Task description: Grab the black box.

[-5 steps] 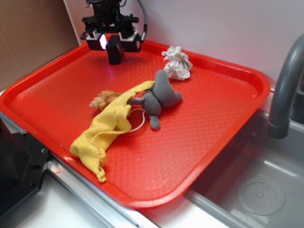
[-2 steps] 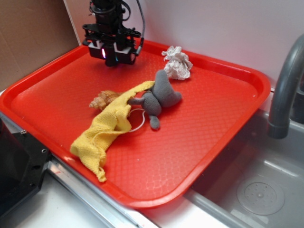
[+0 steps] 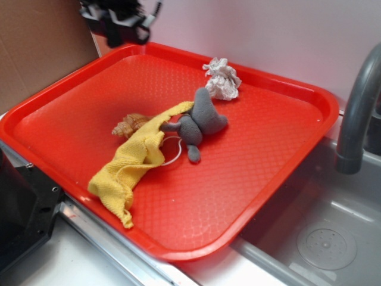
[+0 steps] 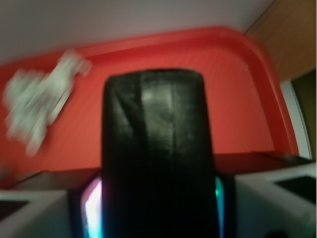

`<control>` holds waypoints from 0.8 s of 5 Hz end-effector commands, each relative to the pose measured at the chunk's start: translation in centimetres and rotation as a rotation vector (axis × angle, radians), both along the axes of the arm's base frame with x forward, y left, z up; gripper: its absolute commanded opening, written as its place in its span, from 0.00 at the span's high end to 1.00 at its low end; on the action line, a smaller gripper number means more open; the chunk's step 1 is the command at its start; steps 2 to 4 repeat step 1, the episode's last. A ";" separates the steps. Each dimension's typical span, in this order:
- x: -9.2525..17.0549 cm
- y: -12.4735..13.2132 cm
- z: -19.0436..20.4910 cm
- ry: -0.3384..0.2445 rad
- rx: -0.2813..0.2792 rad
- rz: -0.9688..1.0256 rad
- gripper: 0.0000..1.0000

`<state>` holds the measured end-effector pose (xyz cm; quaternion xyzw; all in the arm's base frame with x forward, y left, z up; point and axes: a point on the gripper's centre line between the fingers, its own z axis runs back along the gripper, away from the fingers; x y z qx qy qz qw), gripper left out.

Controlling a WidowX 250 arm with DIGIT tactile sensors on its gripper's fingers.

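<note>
black box [image 4: 153, 148] | clamped in hand [image 3: 119, 27] | above tray [image 3: 268, 149]

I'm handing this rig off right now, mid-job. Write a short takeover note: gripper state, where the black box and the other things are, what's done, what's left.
Gripper: raised over the tray's far left corner, blurred in the exterior view; jaws shut on the black box, which fills the wrist view between them.
Black box: off the red tray, held in the air.
Others on the tray: white paper ball at the far edge, grey plush toy, yellow cloth and shell mid-tray.
Done: box grabbed and lifted.
Left: nothing but keeping the grip.
</note>
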<state>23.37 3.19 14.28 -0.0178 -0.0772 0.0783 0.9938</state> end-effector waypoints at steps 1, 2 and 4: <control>0.0 0.1 5.0 -0.010 -0.019 -0.113 1.00; 0.0 0.1 5.0 -0.010 -0.019 -0.113 1.00; 0.0 0.1 5.0 -0.010 -0.019 -0.113 1.00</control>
